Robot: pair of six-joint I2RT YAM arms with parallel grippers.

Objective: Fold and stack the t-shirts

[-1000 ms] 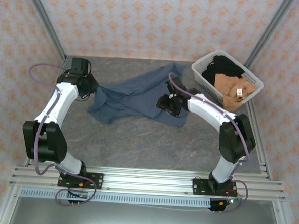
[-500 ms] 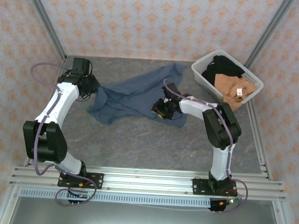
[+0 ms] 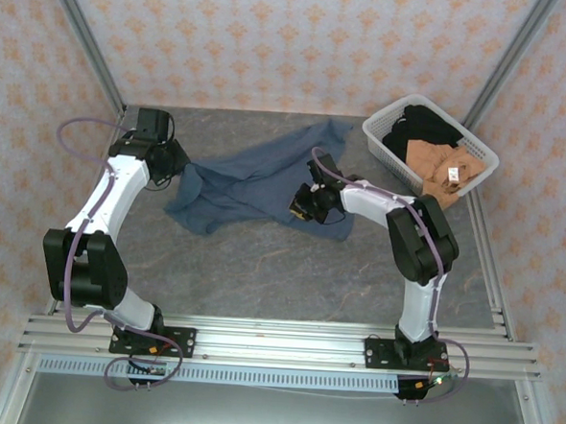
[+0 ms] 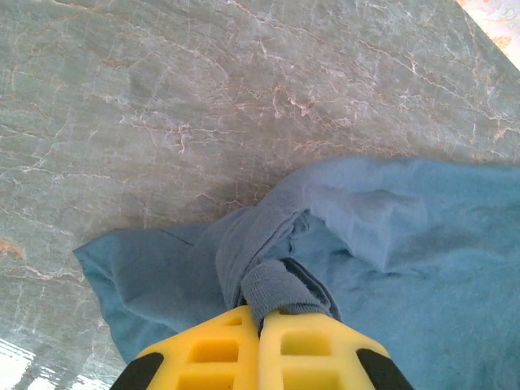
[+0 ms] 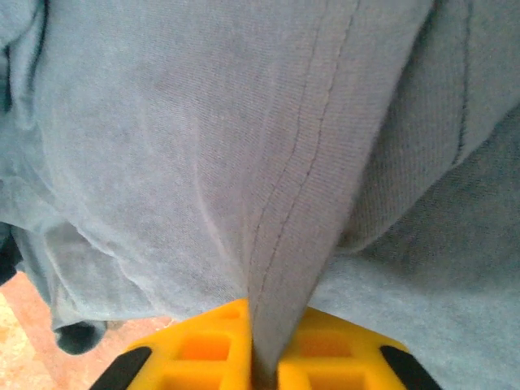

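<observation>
A slate-blue t-shirt (image 3: 256,177) lies crumpled across the far middle of the table. My left gripper (image 3: 176,157) is shut on its left edge, and the ribbed collar (image 4: 280,291) bunches out between the yellow fingers (image 4: 223,353). My right gripper (image 3: 303,206) is shut on a seamed fold (image 5: 301,203) at the shirt's lower right, and that cloth (image 5: 203,146) rises taut from the yellow fingers (image 5: 207,349). A tan-brown t-shirt (image 3: 439,169) with a white tag and a black t-shirt (image 3: 421,124) sit in the basket.
The white lattice basket (image 3: 383,141) stands at the far right corner, close to the right arm. Grey marbled tabletop (image 3: 260,268) lies bare between the shirt and the arm bases. Metal frame posts and patterned walls close in the sides.
The right arm has swung its elbow in and lowered its gripper to the shirt, closing it on the fold. The left arm has stayed put.
</observation>
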